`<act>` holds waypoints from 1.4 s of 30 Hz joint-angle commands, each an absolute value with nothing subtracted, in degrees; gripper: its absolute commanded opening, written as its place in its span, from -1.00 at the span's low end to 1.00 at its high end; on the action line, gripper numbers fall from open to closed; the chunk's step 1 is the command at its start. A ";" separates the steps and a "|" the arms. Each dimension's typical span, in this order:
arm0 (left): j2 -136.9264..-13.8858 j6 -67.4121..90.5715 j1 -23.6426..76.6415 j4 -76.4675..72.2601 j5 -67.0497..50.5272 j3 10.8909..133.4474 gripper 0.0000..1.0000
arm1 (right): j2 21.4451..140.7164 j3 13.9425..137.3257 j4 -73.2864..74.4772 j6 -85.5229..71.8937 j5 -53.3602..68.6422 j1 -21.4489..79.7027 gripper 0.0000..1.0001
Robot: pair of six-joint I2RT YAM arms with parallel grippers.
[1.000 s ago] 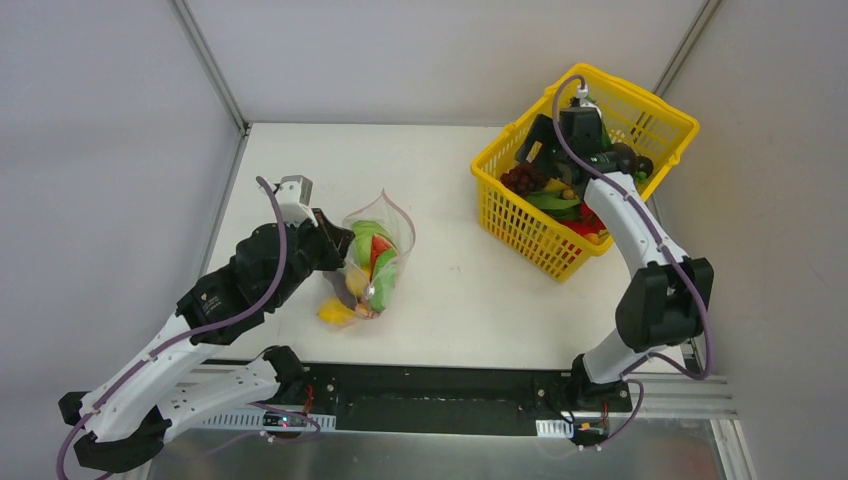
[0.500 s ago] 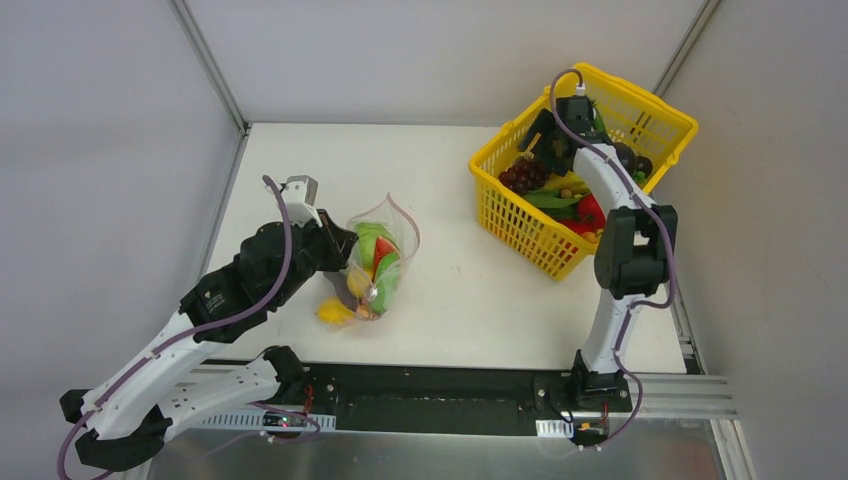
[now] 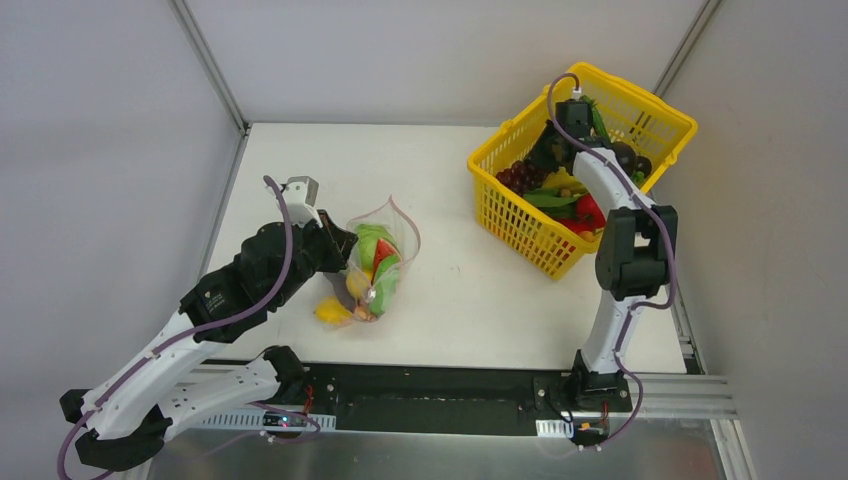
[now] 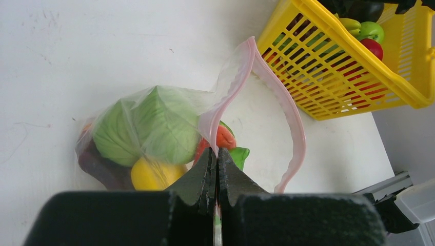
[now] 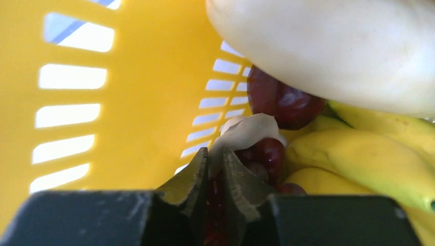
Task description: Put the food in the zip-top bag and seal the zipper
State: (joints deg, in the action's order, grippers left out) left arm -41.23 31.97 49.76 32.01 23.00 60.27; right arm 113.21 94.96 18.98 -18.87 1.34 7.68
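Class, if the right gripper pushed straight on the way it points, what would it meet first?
Most likely the grapes right at its tips, inside the basket; depth is unclear.

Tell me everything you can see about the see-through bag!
The bag is clear, floppy plastic with a pink strip along its mouth, which gapes open in a loop. It lies on the white table, left of the yellow basket. Inside sit a green cabbage, a yellow fruit and a red piece. The left gripper pinches its pink rim, jaws shut.
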 commanded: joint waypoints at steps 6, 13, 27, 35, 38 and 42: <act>-41.86 31.38 49.19 29.09 22.25 61.72 -1.00 | 100.15 87.76 20.70 -16.29 11.80 8.44 -0.86; -42.27 31.38 49.23 28.85 21.82 61.71 -1.00 | 93.94 82.39 17.74 -16.36 13.05 8.44 -1.00; -42.41 31.11 49.17 30.35 22.61 63.05 -1.00 | 85.35 88.10 26.10 -10.79 15.68 8.46 -1.00; -43.19 31.22 49.19 28.74 21.93 62.55 -1.00 | 82.47 84.90 24.36 -9.25 13.31 8.44 -1.00; -43.72 31.35 49.17 29.11 21.37 62.76 -1.00 | 84.12 83.80 24.63 -10.82 8.22 8.39 -0.18; -43.28 31.68 49.17 28.47 21.22 61.99 -1.00 | 90.15 85.33 25.57 -11.29 2.76 8.11 0.63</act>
